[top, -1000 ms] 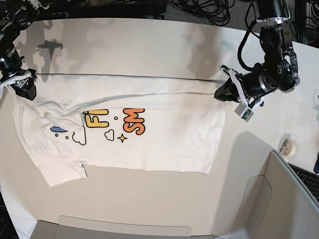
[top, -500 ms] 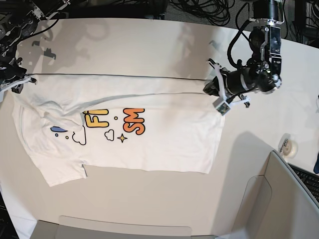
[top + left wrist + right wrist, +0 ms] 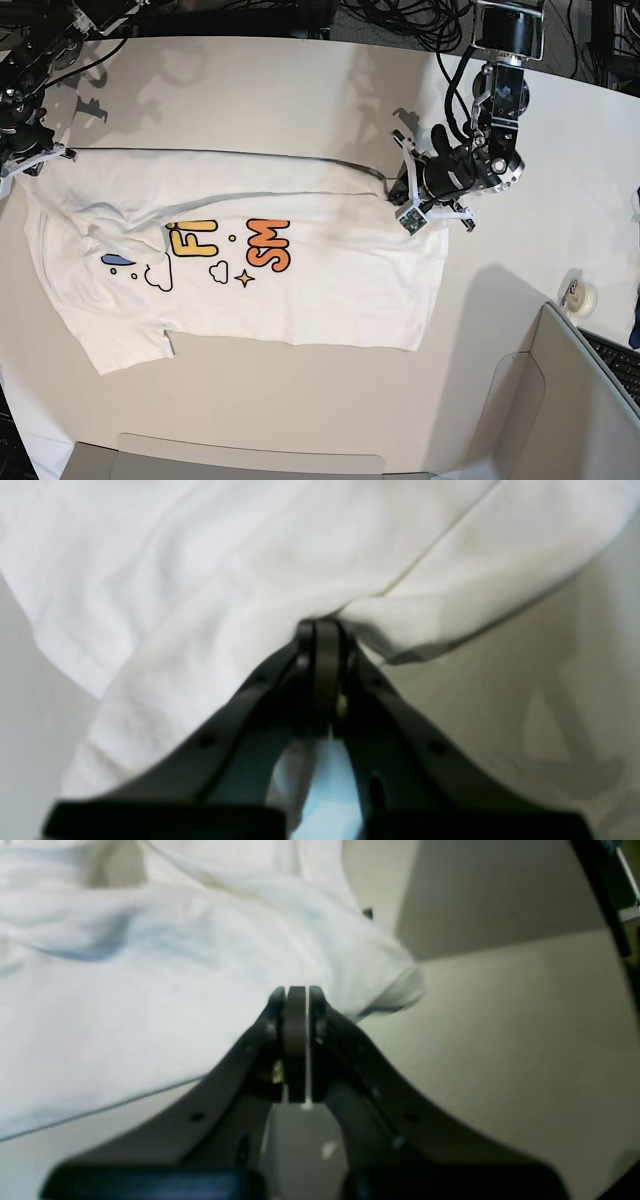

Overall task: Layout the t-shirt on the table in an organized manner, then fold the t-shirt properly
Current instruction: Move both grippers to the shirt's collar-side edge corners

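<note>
My left gripper (image 3: 392, 186), clamped on the t-shirt (image 3: 300, 270) hem, has swung inward, slackening the folded top edge. My right gripper (image 3: 297, 992) has just closed above the shoulder cloth at the table (image 3: 300, 80) edge. Fold now underway, I judge.

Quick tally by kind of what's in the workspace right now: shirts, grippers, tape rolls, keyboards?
T-shirt: 1
Grippers: 2, the left gripper and the right gripper, only the left pinched on the shirt
Tape roll: 1
Keyboard: 1
Total: 5
</note>
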Robot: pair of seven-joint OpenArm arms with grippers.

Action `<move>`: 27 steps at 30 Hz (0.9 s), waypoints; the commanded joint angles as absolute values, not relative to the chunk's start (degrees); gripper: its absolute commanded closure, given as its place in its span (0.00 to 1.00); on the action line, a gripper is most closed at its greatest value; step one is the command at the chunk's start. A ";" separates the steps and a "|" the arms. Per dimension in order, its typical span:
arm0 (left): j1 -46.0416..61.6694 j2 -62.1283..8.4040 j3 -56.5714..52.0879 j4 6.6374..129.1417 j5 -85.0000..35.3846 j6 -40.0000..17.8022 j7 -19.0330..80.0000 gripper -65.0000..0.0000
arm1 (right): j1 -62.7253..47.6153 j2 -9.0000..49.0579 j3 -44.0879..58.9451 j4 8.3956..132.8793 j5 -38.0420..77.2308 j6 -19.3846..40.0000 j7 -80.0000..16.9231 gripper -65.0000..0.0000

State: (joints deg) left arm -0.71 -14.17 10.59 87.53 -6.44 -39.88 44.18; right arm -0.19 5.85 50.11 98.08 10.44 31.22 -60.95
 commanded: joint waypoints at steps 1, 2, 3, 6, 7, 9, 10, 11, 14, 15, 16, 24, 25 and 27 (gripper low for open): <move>-0.31 -14.29 10.77 85.85 -2.86 -40.00 48.13 1.00 | 0.75 6.73 50.24 97.36 10.68 31.69 -59.91 1.00; -0.22 -14.29 10.68 85.58 -2.77 -40.00 48.04 1.00 | 0.84 6.81 50.33 96.13 10.68 31.69 -59.30 1.00; 0.04 -14.29 10.51 85.58 -2.77 -40.00 48.04 1.00 | 0.84 7.16 50.33 94.81 10.68 31.69 -58.33 1.00; 0.13 -14.55 10.42 85.58 -2.77 -40.00 48.04 1.00 | 0.84 7.87 50.24 91.65 10.68 31.69 -56.84 1.00; 0.22 -14.64 10.42 85.58 -2.77 -40.00 48.13 1.00 | 0.84 7.96 50.24 90.86 10.68 31.69 -56.66 1.00; 1.36 -15.43 10.42 85.67 -2.77 -40.00 48.13 1.00 | 0.75 8.75 50.24 90.07 10.68 31.69 -56.66 1.00; 2.24 -16.13 10.59 85.85 -2.77 -40.00 48.13 1.00 | 0.66 9.01 50.24 89.89 10.68 31.69 -56.66 1.00; 2.86 -16.66 10.68 85.85 -2.77 -40.00 48.13 1.00 | 0.22 9.10 50.24 89.89 10.68 31.69 -56.66 1.00; 3.56 -17.71 10.86 85.85 -2.77 -40.00 48.13 1.00 | -0.48 9.27 50.24 90.24 10.68 31.69 -56.66 1.00; 4.35 -18.24 10.86 85.85 -2.77 -40.00 48.13 1.00 | -0.66 9.80 50.24 90.33 10.68 31.69 -56.75 1.00; 4.97 -18.59 10.86 85.85 -2.77 -40.00 48.04 1.00 | -1.36 10.42 50.24 90.33 10.68 31.69 -56.75 1.00; 10.86 -22.81 10.42 94.11 -2.77 -40.00 48.22 1.00 | -7.34 11.03 50.24 91.56 10.68 31.69 -57.01 1.00; 12.00 -22.90 10.33 95.78 -2.77 -40.00 48.84 1.00 | -8.57 11.03 50.24 92.62 10.68 31.69 -57.01 1.00; 13.67 -23.52 10.33 98.33 -2.77 -40.00 50.86 1.00 | -10.33 10.95 50.24 94.81 10.68 31.69 -57.01 1.00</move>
